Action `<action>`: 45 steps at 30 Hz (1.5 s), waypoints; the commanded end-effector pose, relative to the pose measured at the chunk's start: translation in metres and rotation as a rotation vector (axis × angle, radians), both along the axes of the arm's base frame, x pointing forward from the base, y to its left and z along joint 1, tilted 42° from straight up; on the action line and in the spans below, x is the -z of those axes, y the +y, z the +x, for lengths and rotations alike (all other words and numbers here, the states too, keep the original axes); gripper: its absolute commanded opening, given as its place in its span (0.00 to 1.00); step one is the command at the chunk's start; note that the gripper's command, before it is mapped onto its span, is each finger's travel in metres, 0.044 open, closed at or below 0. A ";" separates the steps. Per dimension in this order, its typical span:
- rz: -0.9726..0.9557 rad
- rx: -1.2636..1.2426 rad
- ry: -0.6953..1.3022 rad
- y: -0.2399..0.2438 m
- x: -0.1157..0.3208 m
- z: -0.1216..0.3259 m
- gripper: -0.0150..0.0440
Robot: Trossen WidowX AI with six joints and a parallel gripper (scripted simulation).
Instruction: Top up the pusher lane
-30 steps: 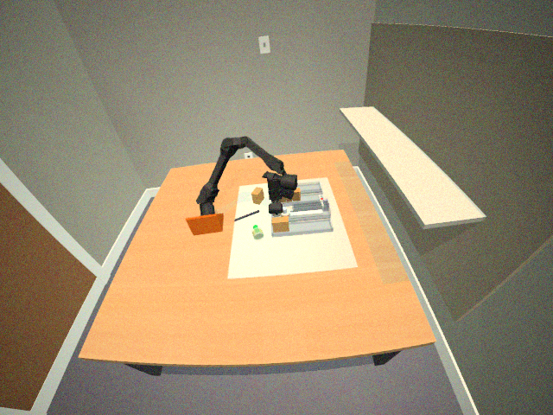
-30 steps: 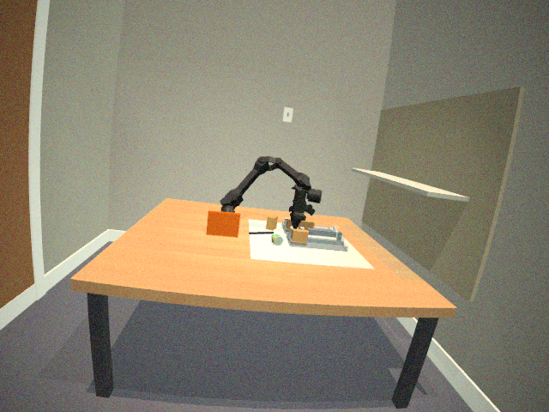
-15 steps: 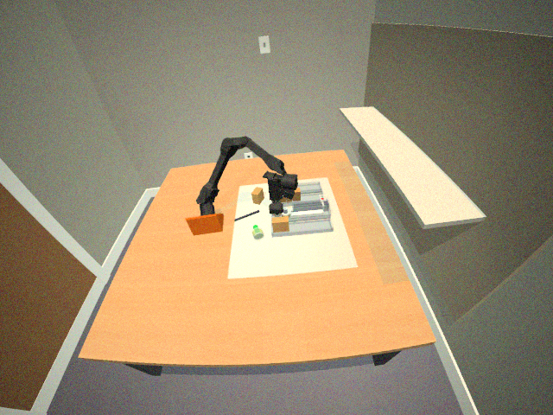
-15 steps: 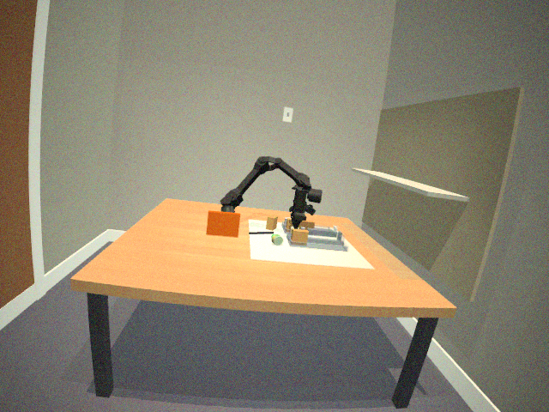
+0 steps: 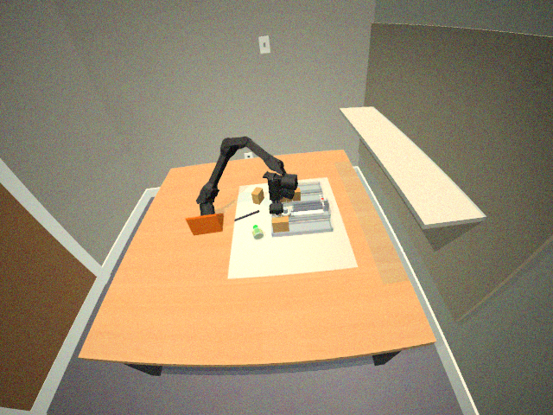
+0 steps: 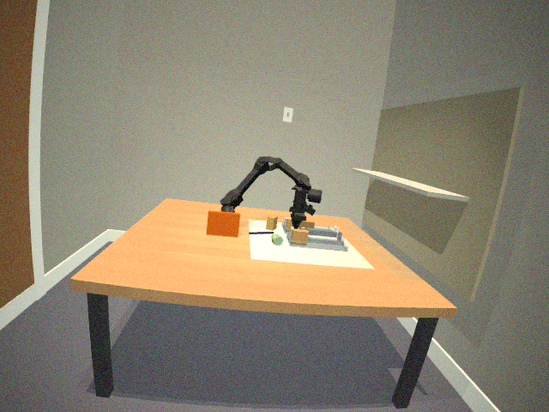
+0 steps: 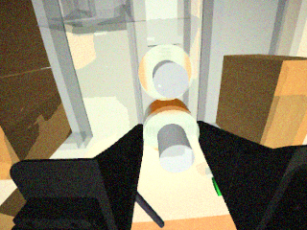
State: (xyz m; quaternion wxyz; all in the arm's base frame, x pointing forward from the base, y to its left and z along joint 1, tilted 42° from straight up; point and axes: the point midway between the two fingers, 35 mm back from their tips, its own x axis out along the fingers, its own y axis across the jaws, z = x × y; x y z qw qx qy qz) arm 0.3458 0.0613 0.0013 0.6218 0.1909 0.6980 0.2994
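Note:
My gripper (image 7: 169, 127) (image 5: 276, 213) (image 6: 296, 226) points down at the front of the lane rack (image 5: 308, 232) (image 6: 320, 245) and is shut on a jar. The held jar (image 7: 177, 159) has a grey cap, a pale shoulder and an orange body. In the wrist view it is directly in front of the lane jar (image 7: 171, 80), which also has a grey cap, pale shoulder and orange on its sides. The two overlap in view, so I cannot tell whether they touch. The held jar's base, the front stop and the pusher plate's contact are not clear.
A green-capped jar (image 5: 257, 233) (image 6: 277, 239) lies on the white mat (image 5: 290, 258) (image 6: 310, 259). Wooden blocks (image 5: 280, 224) (image 6: 298, 236) (image 7: 245, 101) stand at the rack, and another block (image 5: 257, 195) is behind. A black rod (image 5: 246, 216) (image 7: 151, 210) and an orange panel (image 5: 205, 224) (image 6: 223, 223) are left.

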 end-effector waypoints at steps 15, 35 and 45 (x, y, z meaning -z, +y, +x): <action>0.011 -0.005 -0.019 0.010 0.008 0.002 0.25; 0.011 -0.005 -0.018 0.016 0.011 -0.001 0.25; 0.011 -0.005 -0.018 0.016 0.012 -0.001 0.25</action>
